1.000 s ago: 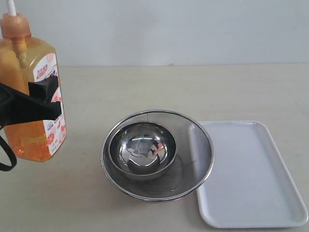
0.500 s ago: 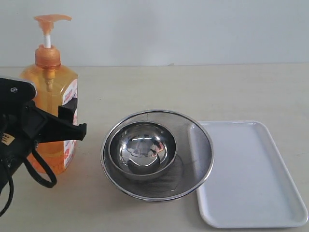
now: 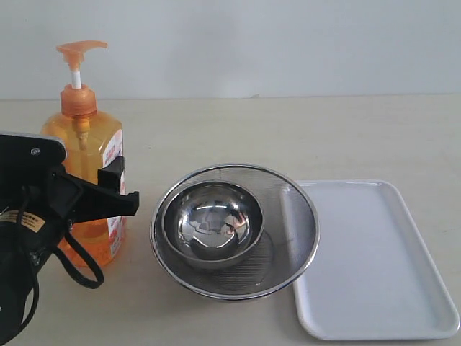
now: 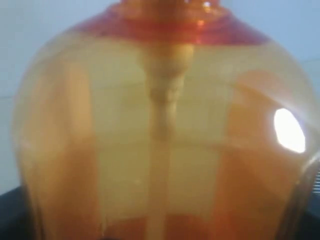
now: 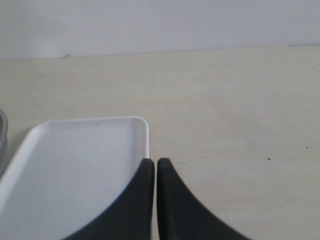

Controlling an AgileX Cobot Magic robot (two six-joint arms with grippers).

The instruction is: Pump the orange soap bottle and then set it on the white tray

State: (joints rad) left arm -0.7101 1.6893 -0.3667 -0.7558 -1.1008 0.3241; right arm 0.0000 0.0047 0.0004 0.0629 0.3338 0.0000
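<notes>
The tall translucent orange soap bottle (image 3: 83, 148) stood upright near the bench's left edge. Its long axis was vertical and its orange pump head (image 3: 81, 49) was raised on a white stem, spout pointing toward the right edge. The black left gripper (image 3: 108, 193) was clamped across the bottle's middle, a jaw on either side. Whether the base touched the pale bench (image 3: 288, 122) could not be told. Just beside it, mid-bench, sat a round steel mesh strainer (image 3: 292, 209) with a shiny steel bowl (image 3: 212, 223) inside. The flat white plastic tray (image 3: 374, 252) lay against the strainer's right side, by the front-right corner. The black right gripper (image 5: 156, 165), jaws closed on nothing, hovered at a tray corner. It seemed the free arm for pressing the pump, which lay well to its left.
</notes>
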